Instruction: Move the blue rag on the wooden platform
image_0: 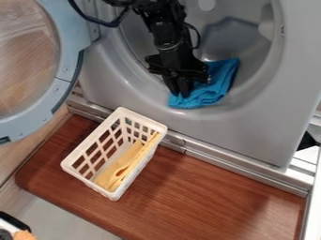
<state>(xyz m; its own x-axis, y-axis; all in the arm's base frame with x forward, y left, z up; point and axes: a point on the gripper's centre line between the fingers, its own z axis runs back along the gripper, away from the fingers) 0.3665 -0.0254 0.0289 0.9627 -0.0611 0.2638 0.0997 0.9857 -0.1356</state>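
The rag point(216, 86) lies bunched over the lower lip of the machine's point(251, 136) round opening, its upper right part reaching back inside and its lower left end coming forward, probably because it is being taken out from there. The gripper point(178, 91) hangs down at that lower left end, against the cloth; it is closed, but I cannot tell whether it is clamped on the rag. That end makes sense as a place to take hold: it lies nearest the platform point(207, 187), and the rest could trail out after it. The door point(72, 28) stands swung out to the left, which leaves the arm point(169, 40) its way in from above. On the platform, the basket point(145, 118) sits slantwise toward the left end, its top corner close to the edge along the machine, with a yellow cloth point(125, 161) inside, perhaps there to hold laundry. The job looks to be in its early part, the rag not yet on the wood. Next it would need a lift over the lip and the metal rail point(207, 159), then a lowering right of the basket, toward the platform's right edge. Being soft, it could slip, drag on the lip or catch the basket's rim
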